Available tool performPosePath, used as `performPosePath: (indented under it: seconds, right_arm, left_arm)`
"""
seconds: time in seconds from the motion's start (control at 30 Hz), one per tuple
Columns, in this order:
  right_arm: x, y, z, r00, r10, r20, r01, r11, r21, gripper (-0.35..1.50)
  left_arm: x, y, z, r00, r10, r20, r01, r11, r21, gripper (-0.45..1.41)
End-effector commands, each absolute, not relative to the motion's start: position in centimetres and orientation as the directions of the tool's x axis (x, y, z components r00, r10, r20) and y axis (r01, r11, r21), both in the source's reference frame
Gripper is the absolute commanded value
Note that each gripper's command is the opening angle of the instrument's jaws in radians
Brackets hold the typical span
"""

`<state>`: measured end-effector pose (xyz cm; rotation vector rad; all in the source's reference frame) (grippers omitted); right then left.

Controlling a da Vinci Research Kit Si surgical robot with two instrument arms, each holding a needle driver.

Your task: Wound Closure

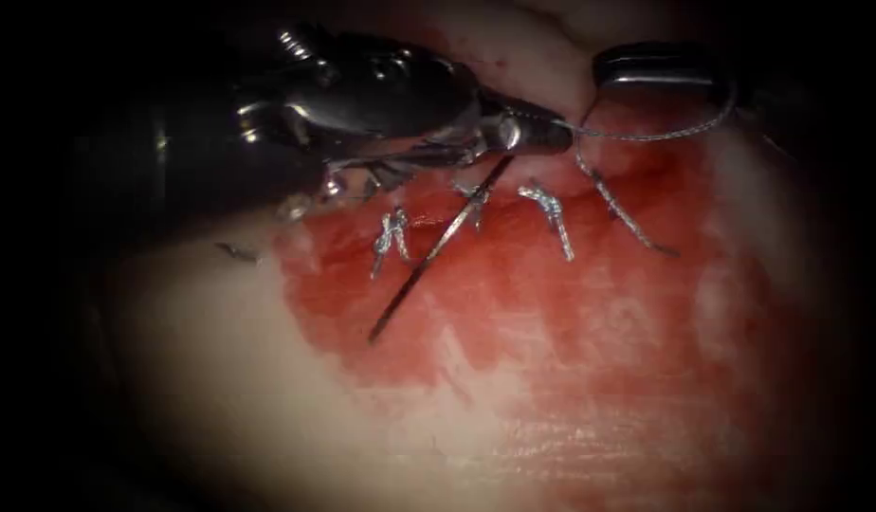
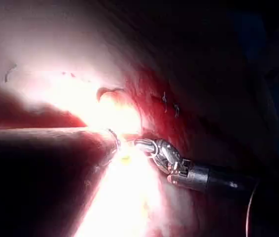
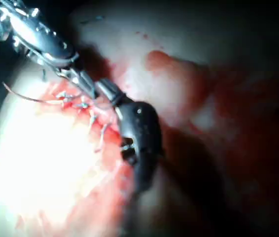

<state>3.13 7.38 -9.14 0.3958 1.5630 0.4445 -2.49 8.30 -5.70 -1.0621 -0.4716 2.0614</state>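
Nearest the endoscope lies bare, pale tissue [image 1: 267, 417], giving way farther back to a broad patch of red fluid [image 1: 552, 313] spread below the cut. Across this patch the needle [image 1: 438, 248] shows as a dark, slender shaft, its free tip [image 1: 372, 338] hanging in the air above the stained surface and its other end rising toward the left tool [image 1: 542, 133]; the visible length is held clear of the tissue, not buried in it. Behind it, along the cut [image 1: 514, 185], stand several finished stitches with short cut thread ends [image 1: 552, 218], which hold the edges together. The left tool's jaws are pressed together and grip the needle itself close to its rear end, so that it sticks out from the jaws. From these jaws the thread arcs rightward to the right tool [image 1: 661, 66], farthest back, and a second strand drops to the rightmost stitch [image 1: 632, 218]. Whether the right tool's jaws clamp the thread cannot be told.
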Motion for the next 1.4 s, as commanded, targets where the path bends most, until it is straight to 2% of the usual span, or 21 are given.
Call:
performPosePath:
  seconds: [0.03,0.3,0.37,0.57,0.97,1.03,1.17,1.33,1.37,1.4]
  right_arm:
    - [3.20,7.46,-9.06,-0.052,0.504,-0.862,0.014,0.864,0.504,-0.35]
    - [3.20,7.49,-9.03,-0.041,0.432,-0.901,0.228,0.882,0.413,-0.35]
    - [3.22,7.46,-9.03,-0.021,0.346,-0.938,0.294,0.899,0.325,0.02]
    - [3.25,7.36,-9.02,0.010,0.276,-0.961,0.424,0.870,0.254,0.17]
    - [3.41,7.23,-9.05,0.034,0.135,-0.990,0.617,0.777,0.127,0.27]
    - [3.44,7.15,-9.07,0.047,0.098,-0.994,0.661,0.743,0.105,0.41]
    - [3.46,7.07,-9.03,0.039,0.072,-0.997,0.694,0.715,0.079,0.54]
    - [3.45,6.99,-8.95,0.060,0.038,-0.997,0.732,0.678,0.070,1.11]
    - [3.45,6.97,-8.96,0.075,0.029,-0.997,0.714,0.696,0.074,1.38]
    - [3.45,6.97,-8.96,0.075,0.029,-0.997,0.714,0.696,0.074,1.38]
  left_arm:
    - [-2.58,8.34,-5.61,-0.374,0.763,-0.527,-0.454,-0.647,-0.613,-0.35]
    - [-2.51,8.32,-5.36,-0.383,0.775,-0.502,-0.441,-0.631,-0.638,-0.35]
    - [-2.50,8.35,-5.38,-0.383,0.776,-0.501,-0.442,-0.630,-0.639,-0.35]
    - [-2.58,8.36,-5.39,-0.380,0.778,-0.500,-0.444,-0.628,-0.639,-0.35]
    - [-2.62,8.39,-5.36,-0.389,0.776,-0.496,-0.440,-0.629,-0.641,-0.35]
    - [-2.62,8.38,-5.36,-0.390,0.776,-0.496,-0.439,-0.630,-0.640,-0.35]
    - [-2.62,8.37,-5.36,-0.395,0.775,-0.494,-0.437,-0.631,-0.641,-0.35]
    - [-2.59,8.36,-5.37,-0.397,0.773,-0.495,-0.432,-0.633,-0.642,-0.35]
    - [-2.58,8.37,-5.37,-0.397,0.773,-0.495,-0.431,-0.634,-0.642,-0.35]
    - [-2.58,8.37,-5.37,-0.397,0.773,-0.495,-0.431,-0.634,-0.642,-0.35]
